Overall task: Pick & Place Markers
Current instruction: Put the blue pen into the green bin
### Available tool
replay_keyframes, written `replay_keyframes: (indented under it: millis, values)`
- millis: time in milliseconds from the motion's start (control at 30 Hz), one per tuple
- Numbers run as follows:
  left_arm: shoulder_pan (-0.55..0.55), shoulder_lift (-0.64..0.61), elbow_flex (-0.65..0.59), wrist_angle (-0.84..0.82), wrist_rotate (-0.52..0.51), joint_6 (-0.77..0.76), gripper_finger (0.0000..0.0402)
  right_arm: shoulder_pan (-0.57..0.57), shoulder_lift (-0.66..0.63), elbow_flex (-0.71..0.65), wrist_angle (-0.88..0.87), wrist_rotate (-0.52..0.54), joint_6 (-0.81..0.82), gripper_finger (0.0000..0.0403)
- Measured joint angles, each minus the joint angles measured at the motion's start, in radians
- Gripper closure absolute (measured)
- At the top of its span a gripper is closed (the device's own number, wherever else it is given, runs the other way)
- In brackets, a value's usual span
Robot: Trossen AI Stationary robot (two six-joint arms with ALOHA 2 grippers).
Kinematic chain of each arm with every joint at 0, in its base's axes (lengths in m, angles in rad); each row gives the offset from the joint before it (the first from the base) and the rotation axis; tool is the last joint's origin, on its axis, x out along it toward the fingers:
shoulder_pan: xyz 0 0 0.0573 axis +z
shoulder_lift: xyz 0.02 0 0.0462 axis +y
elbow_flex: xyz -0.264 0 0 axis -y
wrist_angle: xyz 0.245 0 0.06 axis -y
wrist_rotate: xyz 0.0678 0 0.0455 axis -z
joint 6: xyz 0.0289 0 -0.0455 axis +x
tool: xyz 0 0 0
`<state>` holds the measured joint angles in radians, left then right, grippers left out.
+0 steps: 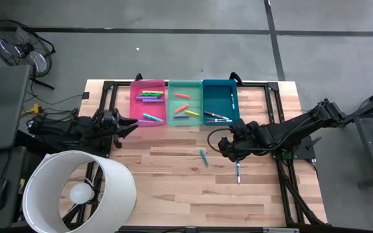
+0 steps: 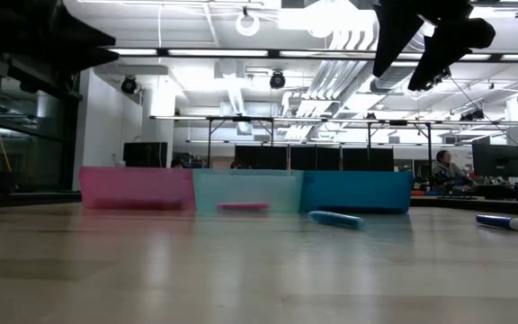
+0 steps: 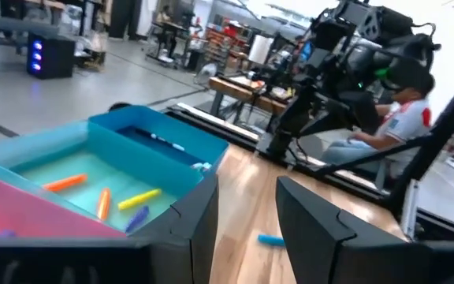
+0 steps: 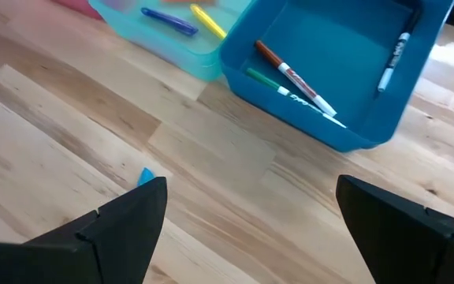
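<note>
A: Where are my end effectors?

B: Right end effector (image 1: 226, 147) hangs above the surface (image 1: 173, 188), fingers spread wide, nothing between them. It's near the front of the blue bin (image 1: 220, 90), just right of a loose light-blue marker (image 1: 204, 157). Left end effector (image 1: 129, 124) sits at the left edge by the pink bin (image 1: 147, 120). I see a gap between its fingers in the wrist view, empty, so partly open.

A: Markers?

B: Two loose on the surface: that light-blue one, and a dark-capped marker (image 1: 238, 171) a bit nearer the front, right of it. Rest are binned. Pink bin has several, green and purple among them. Green bin (image 1: 184, 85) has orange, yellow and purple ones. In the blue bin I see three thin pen-style ones: a brown-capped marker (image 4: 288, 75), a green-capped marker (image 4: 268, 81), a white marker (image 4: 392, 58).

A: Anything else?

B: White lamp (image 1: 76, 191) at front left, fan (image 1: 18, 45) on the floor behind. Person seated in the room beyond, in the left wrist view.
</note>
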<state>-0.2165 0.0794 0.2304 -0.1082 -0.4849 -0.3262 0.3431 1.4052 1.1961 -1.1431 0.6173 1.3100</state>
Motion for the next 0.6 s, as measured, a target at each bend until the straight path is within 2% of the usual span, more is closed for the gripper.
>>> replay_keyframes:
  millis: [133,333,600]
  values:
    - [0.0,-0.079,-0.028,-0.035,0.027,0.003,0.0275,-0.003,0.003,0.0,0.054,0.001,0.015,0.0045]
    - [0.0,-0.067,-0.034,-0.084,0.084,-0.004,0.0275,-0.003,0.023,0.0,0.164,-0.01,-0.012,0.0045]
    - [0.0,-0.073,-0.124,-0.007,0.136,-0.019,0.0275,-0.051,0.099,0.0,0.348,-0.12,-0.104,0.0045]
